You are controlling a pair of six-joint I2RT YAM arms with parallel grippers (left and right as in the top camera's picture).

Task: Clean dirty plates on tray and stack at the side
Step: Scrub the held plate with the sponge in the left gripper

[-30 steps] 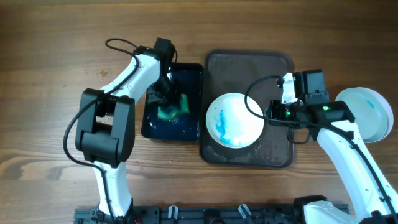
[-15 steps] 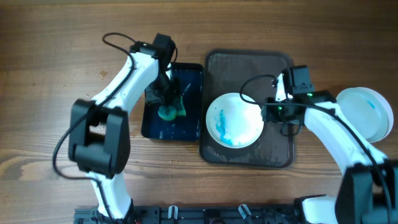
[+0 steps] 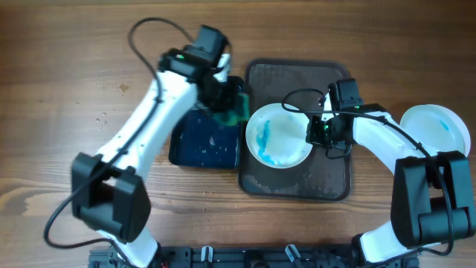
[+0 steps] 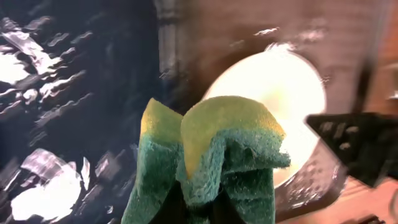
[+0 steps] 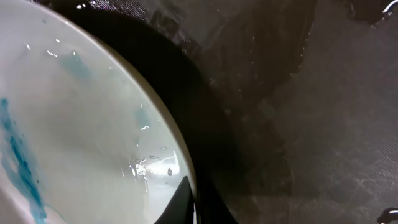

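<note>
Green sponge (image 3: 236,109) pinched by left end effector (image 3: 225,106) beside blue-smeared plate (image 3: 279,138).

Evenly lit from above, with soft shadows beside the tray (image 3: 327,179), heavy motion blur and white glare left of it, wet glints on it.

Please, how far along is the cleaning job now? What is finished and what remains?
Done: no plate seen clean yet; a white plate with a blue smear sits on the table right of the brown tray; whether more lie under it I cannot tell. In hand: the left gripper holds the green sponge beside the blue-smeared plate, whose right rim the right gripper pinches. Left: wiping this plate and stacking it at the side.
</note>
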